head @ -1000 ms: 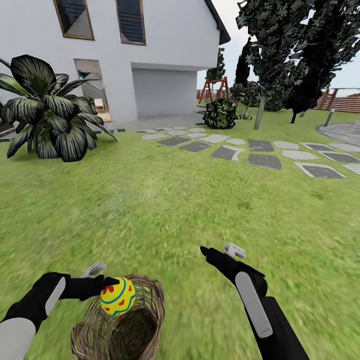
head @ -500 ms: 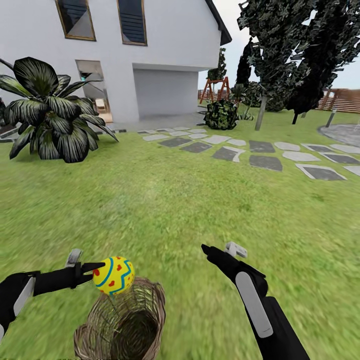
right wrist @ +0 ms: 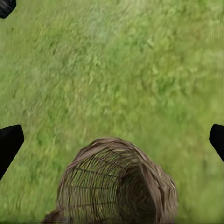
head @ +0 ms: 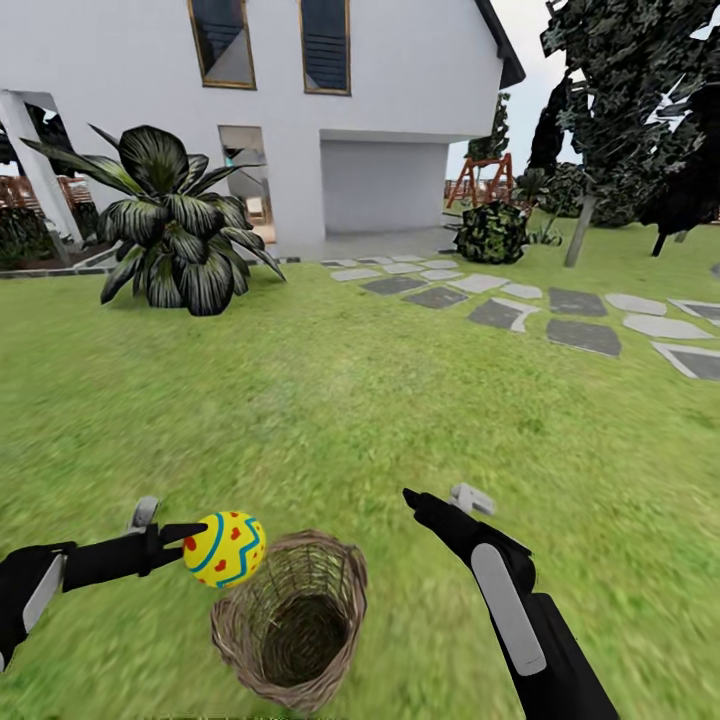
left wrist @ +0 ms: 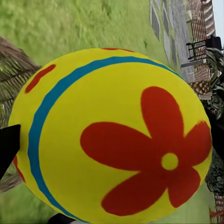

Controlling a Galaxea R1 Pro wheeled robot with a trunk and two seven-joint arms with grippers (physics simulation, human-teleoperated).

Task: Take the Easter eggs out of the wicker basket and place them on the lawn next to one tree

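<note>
My left gripper is shut on one yellow Easter egg with red flowers and blue bands, held above the lawn just left of the wicker basket. The left wrist view has the egg up close, with the basket's rim beside it. The basket's inside is dark, and the other two eggs are hidden or out of view. My right gripper hangs open to the right of the basket, its fingertips wide apart above the grass. A grey-trunked tree stands far right.
A white house stands ahead, with a big striped-leaf plant on the left. Grey stepping stones cross the grass towards the right. A dark shrub and a red swing frame stand beyond them.
The left gripper lifted the egg off the basket's rim and carried it left. The camera then turned left, so the house, plant and basket slid right in the picture. The right arm kept still.
</note>
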